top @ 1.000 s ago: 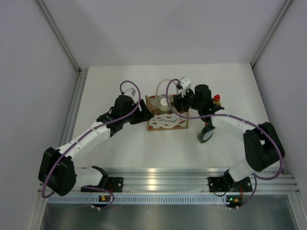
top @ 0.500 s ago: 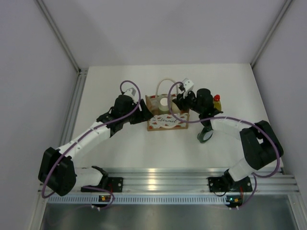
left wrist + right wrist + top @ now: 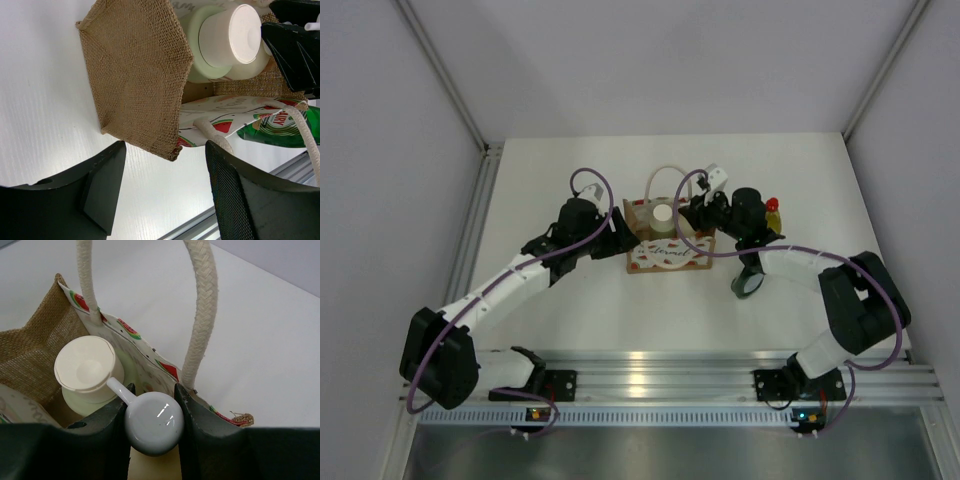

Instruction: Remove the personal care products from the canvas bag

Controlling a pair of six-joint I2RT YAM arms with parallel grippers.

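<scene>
Left gripper (image 3: 166, 145) stands spread, we see, its black fingers either side of the bag's (image 3: 135, 75) near corner, with a gap showing on both sides. Coarse tan burlap, that bag, boxy and upright on the white table (image 3: 570, 170). It has a white band printed with watermelon slices and a black script we can't read. Twisted cream rope handles (image 3: 200, 305) loop above it. Inside we have the pale bottle (image 3: 200, 55), mint-green, round and smooth, standing upright under a white tapered cap. Moving right, the right gripper (image 3: 154, 387) is clamped on the pump bottle (image 3: 154, 424), pinching its glossy white domed pump head between both fingers. The spout points toward the pale bottle's cap. This one is at the bag's right end, its body mostly hidden from us. Further right, out on the table near the bag, rests the green bottle (image 3: 265, 134), its label showing red letters, "AIRY" as far as we can read. Behind the right arm stands the yellow bottle (image 3: 772, 210), red cap up.
</scene>
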